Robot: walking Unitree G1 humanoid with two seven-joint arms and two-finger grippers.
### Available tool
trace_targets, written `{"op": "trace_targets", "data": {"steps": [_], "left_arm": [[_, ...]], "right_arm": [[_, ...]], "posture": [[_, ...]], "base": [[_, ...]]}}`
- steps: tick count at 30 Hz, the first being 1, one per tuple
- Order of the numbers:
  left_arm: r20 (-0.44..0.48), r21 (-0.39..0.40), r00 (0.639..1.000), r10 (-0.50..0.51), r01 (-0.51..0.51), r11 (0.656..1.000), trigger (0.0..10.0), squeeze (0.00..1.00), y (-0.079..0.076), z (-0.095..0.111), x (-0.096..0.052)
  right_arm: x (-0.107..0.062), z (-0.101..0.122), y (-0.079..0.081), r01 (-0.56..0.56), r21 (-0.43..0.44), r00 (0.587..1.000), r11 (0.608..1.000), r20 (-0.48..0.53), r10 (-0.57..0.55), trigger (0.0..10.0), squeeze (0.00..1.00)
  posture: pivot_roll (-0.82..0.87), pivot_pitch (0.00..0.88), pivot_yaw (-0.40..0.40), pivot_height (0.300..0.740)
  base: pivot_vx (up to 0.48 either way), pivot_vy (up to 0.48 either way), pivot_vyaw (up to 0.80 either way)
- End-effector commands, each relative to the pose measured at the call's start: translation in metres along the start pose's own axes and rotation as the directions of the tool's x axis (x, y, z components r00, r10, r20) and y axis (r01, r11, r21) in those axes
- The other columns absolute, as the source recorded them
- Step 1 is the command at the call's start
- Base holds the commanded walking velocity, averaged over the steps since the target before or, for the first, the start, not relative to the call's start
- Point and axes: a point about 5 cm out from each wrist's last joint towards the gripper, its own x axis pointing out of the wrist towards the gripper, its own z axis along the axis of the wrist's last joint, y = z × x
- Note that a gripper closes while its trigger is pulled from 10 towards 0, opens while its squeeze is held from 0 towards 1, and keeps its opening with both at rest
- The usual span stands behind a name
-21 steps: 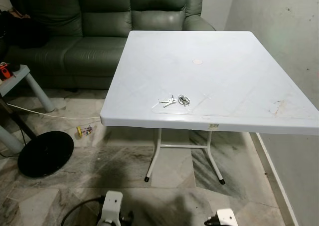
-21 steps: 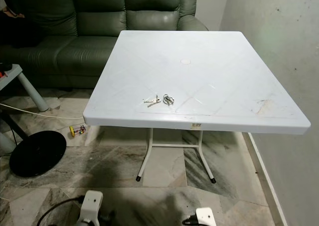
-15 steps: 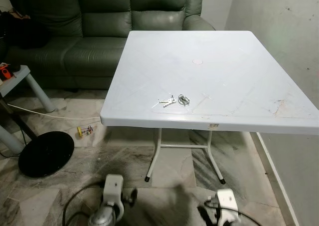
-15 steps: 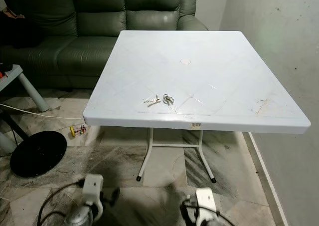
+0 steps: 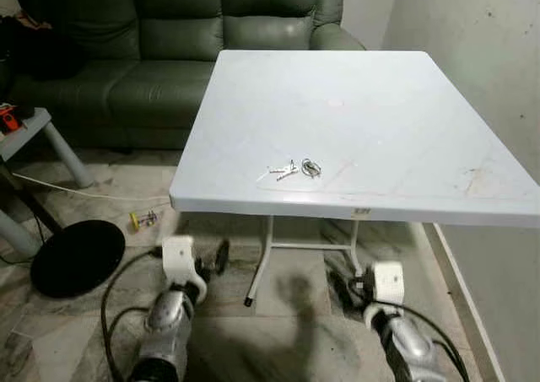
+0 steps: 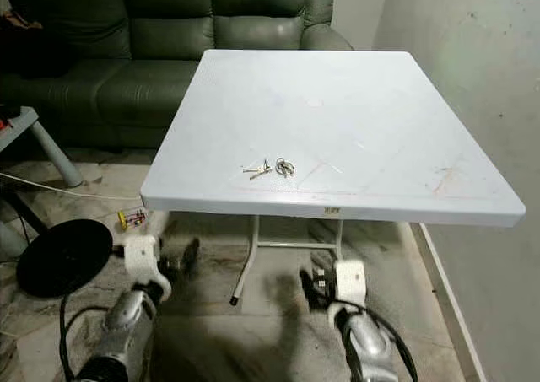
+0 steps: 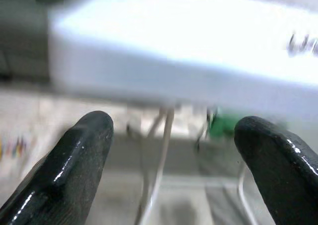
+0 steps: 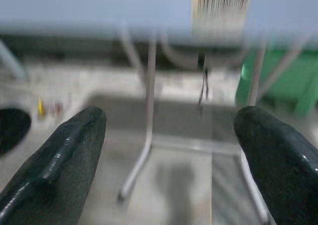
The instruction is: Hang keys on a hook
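The keys [image 5: 295,169] lie near the front edge of the white worktop [image 5: 396,137], while the left pincer [image 7: 169,160] and right pincer [image 8: 169,155] hang below that edge, both spread wide and empty.

Metal keys [image 5: 291,169] lie on a smooth white plastic table [image 5: 388,129]; the sofa [image 5: 152,53] looks leathery.

My left gripper [image 5: 213,260] and right gripper [image 5: 346,285] sit below the table [image 5: 396,129], fingers spread, so its front edge is the bar above me. The tabletop is bare around the keys [image 5: 294,169] near that edge. The wall [image 5: 481,53] hems the right edge (the sofa [image 5: 160,53] backs the far one).
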Motion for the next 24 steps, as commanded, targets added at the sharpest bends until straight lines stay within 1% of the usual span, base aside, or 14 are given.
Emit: {"op": "trace_targets", "data": {"steps": [1, 3, 5, 6, 8, 9, 12, 13, 15, 16, 18, 19, 23, 24], "left_arm": [[0.039, -0.023, 0.999, 0.012, -0.011, 1.000, 10.0, 0.00, 0.002, 0.005, -0.005], [0.054, -0.026, 0.998, 0.014, -0.013, 1.000, 10.0, 0.00, 0.002, 0.008, -0.007], [0.084, -0.038, 0.996, 0.015, -0.012, 0.999, 10.0, 0.00, 0.001, 0.015, -0.008], [0.115, -0.040, 0.993, 0.015, -0.010, 0.999, 10.0, 0.00, -0.002, 0.024, -0.010], [0.139, -0.053, 0.990, 0.012, -0.004, 0.999, 10.0, 0.00, -0.006, 0.032, -0.010], [0.161, -0.064, 0.987, 0.005, 0.005, 0.998, 10.0, 0.00, -0.010, 0.041, -0.010], [0.184, -0.073, 0.983, -0.011, 0.025, 0.997, 10.0, 0.00, -0.015, 0.050, -0.010], [0.199, -0.079, 0.980, -0.021, 0.038, 0.996, 10.0, 0.00, -0.019, 0.058, -0.009], [0.214, -0.087, 0.976, -0.032, 0.051, 0.995, 10.0, 0.00, -0.022, 0.066, -0.008], [0.219, -0.094, 0.975, -0.035, 0.057, 0.994, 10.0, 0.00, -0.024, 0.072, -0.008], [0.222, -0.098, 0.974, -0.037, 0.060, 0.993, 10.0, 0.00, -0.025, 0.077, -0.007], [0.224, -0.094, 0.974, -0.042, 0.064, 0.994, 10.0, 0.00, -0.027, 0.084, -0.006], [0.219, -0.101, 0.974, -0.050, 0.074, 0.992, 10.0, 0.00, -0.029, 0.087, -0.007], [0.202, -0.086, 0.979, -0.042, 0.061, 0.994, 10.0, 0.00, -0.028, 0.086, -0.006]], "right_arm": [[-0.001, 0.010, 0.004, -0.005, -0.012, 0.997, 1.000, 0.072, 0.006, 10.0, 0.00], [-0.001, 0.013, 0.005, -0.010, -0.019, 0.996, 1.000, 0.092, 0.012, 10.0, 0.00], [-0.003, 0.018, 0.008, -0.018, -0.024, 0.992, 1.000, 0.127, 0.021, 10.0, 0.00], [-0.005, 0.026, 0.012, -0.026, -0.038, 0.986, 0.999, 0.164, 0.032, 10.0, 0.00], [-0.006, 0.035, 0.018, -0.045, -0.043, 0.978, 0.998, 0.202, 0.053, 10.0, 0.00], [-0.006, 0.045, 0.023, -0.060, -0.056, 0.970, 0.997, 0.234, 0.072, 10.0, 0.00], [-0.007, 0.057, 0.028, -0.074, -0.062, 0.959, 0.995, 0.270, 0.088, 10.0, 0.00], [-0.005, 0.071, 0.032, -0.085, -0.059, 0.945, 0.995, 0.313, 0.099, 10.0, 0.00], [-0.004, 0.083, 0.035, -0.090, -0.063, 0.933, 0.994, 0.344, 0.106, 10.0, 0.00], [-0.004, 0.092, 0.037, -0.094, -0.070, 0.924, 0.993, 0.365, 0.113, 10.0, 0.00], [-0.003, 0.100, 0.038, -0.095, -0.073, 0.916, 0.993, 0.383, 0.116, 10.0, 0.00], [-0.003, 0.111, 0.040, -0.096, -0.074, 0.907, 0.993, 0.404, 0.118, 10.0, 0.00], [-0.005, 0.116, 0.040, -0.099, -0.091, 0.906, 0.991, 0.403, 0.128, 10.0, 0.00], [-0.005, 0.116, 0.040, -0.102, -0.080, 0.909, 0.992, 0.398, 0.126, 10.0, 0.00]], "posture": [[0.02, 0.000, -0.012, 0.715], [0.02, 0.000, -0.015, 0.715], [0.03, 0.000, -0.016, 0.715], [0.03, 0.000, -0.020, 0.715], [0.03, 0.000, -0.022, 0.715], [0.03, 0.000, -0.022, 0.715], [0.03, 0.000, -0.022, 0.715], [0.03, 0.000, -0.022, 0.715], [0.03, 0.000, -0.022, 0.715], [0.03, 0.000, -0.022, 0.715], [0.03, 0.000, -0.022, 0.715], [0.02, 0.000, -0.019, 0.715], [0.02, 0.000, -0.018, 0.715], [0.02, 0.000, -0.018, 0.715]], "base": [[0.000, 0.000, 0.00], [0.000, 0.000, 0.00], [0.000, 0.000, 0.00], [0.000, 0.000, 0.00], [0.000, 0.000, 0.00], [0.000, 0.000, 0.00], [0.000, 0.000, 0.00], [0.000, 0.000, 0.00], [0.000, 0.000, 0.00], [0.000, 0.000, 0.00], [0.000, 0.000, 0.00], [0.000, 0.000, 0.00], [0.000, 0.000, 0.00], [0.000, 0.000, 0.00]]}}
